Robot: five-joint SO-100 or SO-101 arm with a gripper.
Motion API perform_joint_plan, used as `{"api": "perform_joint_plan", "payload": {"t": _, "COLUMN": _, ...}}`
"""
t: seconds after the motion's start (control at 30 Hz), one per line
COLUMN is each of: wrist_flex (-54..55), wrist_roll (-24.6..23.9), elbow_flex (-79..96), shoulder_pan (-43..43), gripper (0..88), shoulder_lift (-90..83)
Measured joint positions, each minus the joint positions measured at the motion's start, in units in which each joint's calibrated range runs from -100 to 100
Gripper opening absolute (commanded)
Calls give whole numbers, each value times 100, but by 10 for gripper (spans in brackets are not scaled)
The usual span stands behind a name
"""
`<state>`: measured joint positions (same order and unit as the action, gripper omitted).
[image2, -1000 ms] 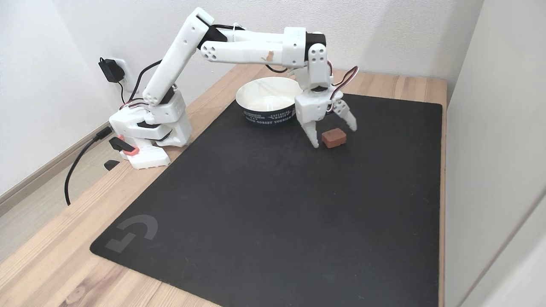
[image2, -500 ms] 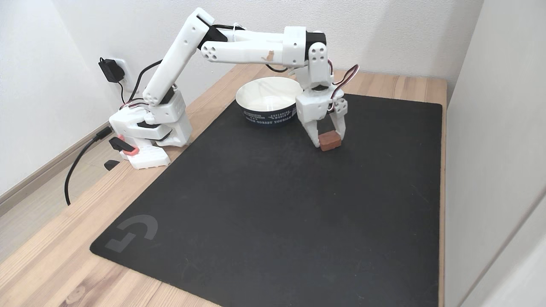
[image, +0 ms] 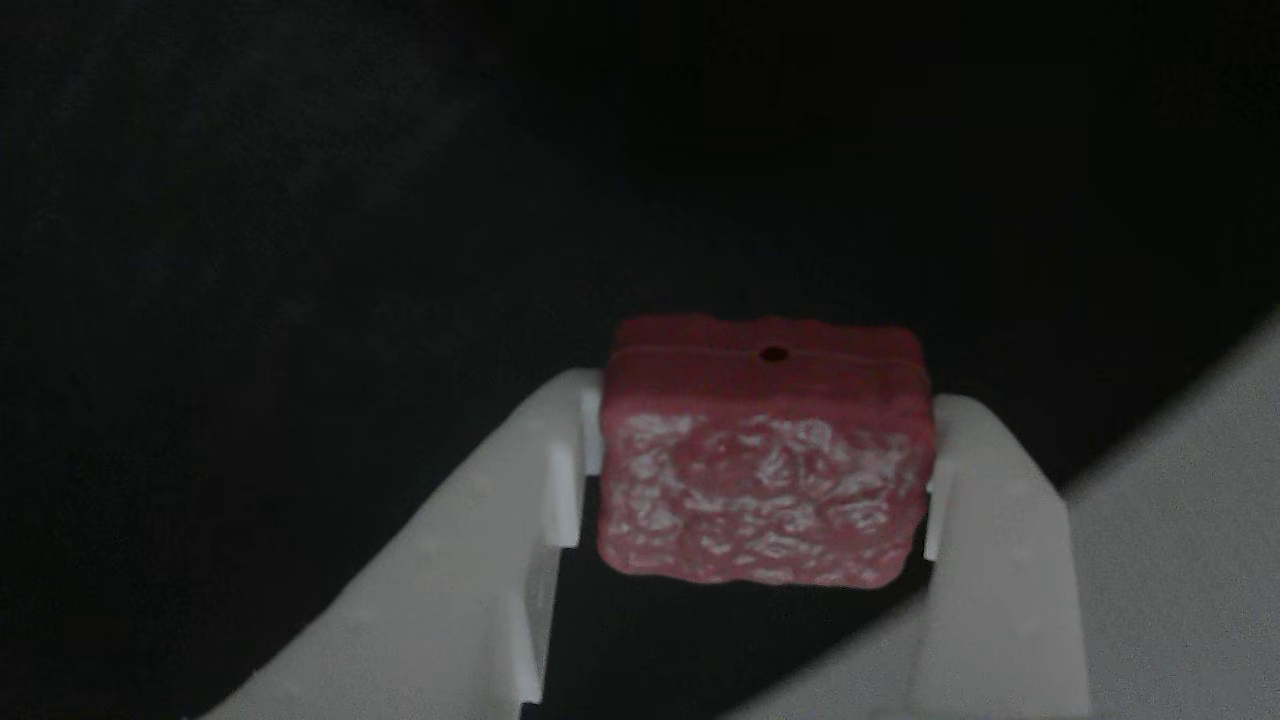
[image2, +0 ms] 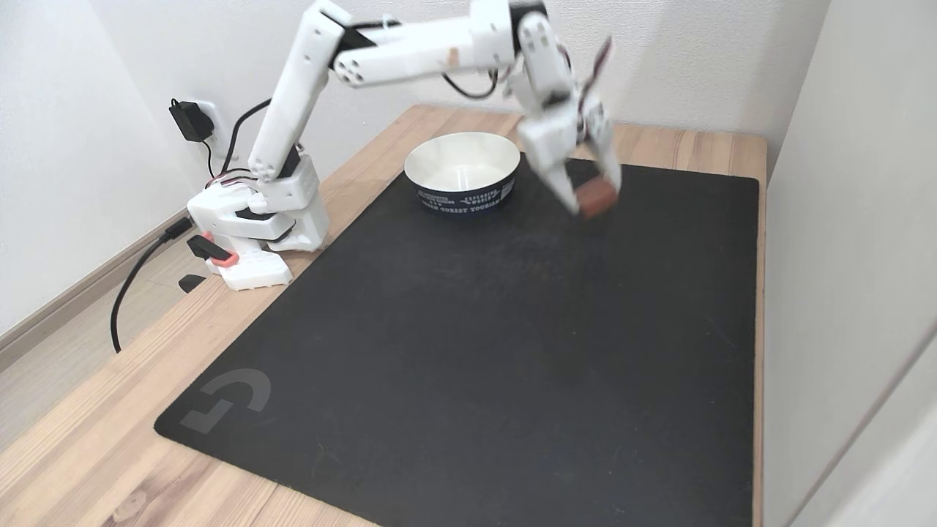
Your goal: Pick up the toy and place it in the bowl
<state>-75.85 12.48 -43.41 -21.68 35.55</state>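
Now toy (image: 765, 470) in gripper (image2: 594, 200), above mat (image2: 468, 351).

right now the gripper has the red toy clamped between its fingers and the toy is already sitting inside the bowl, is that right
Partly. The gripper does have the toy clamped between its fingers, but the toy is not inside the bowl. The fixed view shows it held in the air above the black mat, to the right of the bowl.

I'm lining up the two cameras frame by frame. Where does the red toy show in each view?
Other view: the toy sits low, right of centre, clamped between the white fingers.
Fixed view: it hangs above the mat, right of the bowl.
Shared landmark: the black mat.
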Motion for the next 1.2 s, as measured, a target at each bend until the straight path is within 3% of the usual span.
{"api": "perform_joint_plan", "payload": {"t": 0.33, "wrist_flex": 371, "wrist_roll": -674, "elbow_flex": 104, "shoulder_pan": -549, "gripper": 22, "shoulder_lift": -1407}}
{"api": "perform_joint_plan", "payload": {"t": 0.63, "wrist_flex": 946, "wrist_roll": -1045, "elbow_flex": 1833, "shoulder_pan": -1124, "gripper": 22, "shoulder_lift": -3214}}
{"api": "perform_joint_plan", "payload": {"t": 0.9, "wrist_flex": 1900, "wrist_roll": -1436, "elbow_flex": 5168, "shoulder_pan": -2189, "gripper": 22, "shoulder_lift": -5212}}
{"api": "perform_joint_plan", "payload": {"t": 1.2, "wrist_flex": 3369, "wrist_roll": -1668, "elbow_flex": 9636, "shoulder_pan": -2339, "gripper": 22, "shoulder_lift": -7610}}
